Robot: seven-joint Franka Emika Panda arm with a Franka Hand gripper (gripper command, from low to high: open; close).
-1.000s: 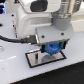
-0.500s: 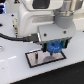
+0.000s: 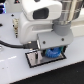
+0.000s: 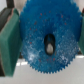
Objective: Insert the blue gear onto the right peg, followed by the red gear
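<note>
My gripper (image 3: 51, 48) is shut on the blue gear (image 3: 52, 53) and holds it flat just over the black-rimmed grey plate (image 3: 34, 60). In the wrist view the blue gear (image 4: 47, 25) fills most of the picture, with a green finger pad (image 4: 9, 40) pressed against either side of it. The tip of a peg (image 4: 49, 46) shows through the gear's centre hole. I cannot tell whether the gear rests on the plate. The red gear is out of view.
The plate lies on a white table (image 3: 15, 72). The arm's white body (image 3: 37, 20) stands right behind the plate. A dark cable (image 3: 11, 44) runs along the table at the exterior view's left.
My gripper has come down a little towards the plate with the blue gear still in it.
</note>
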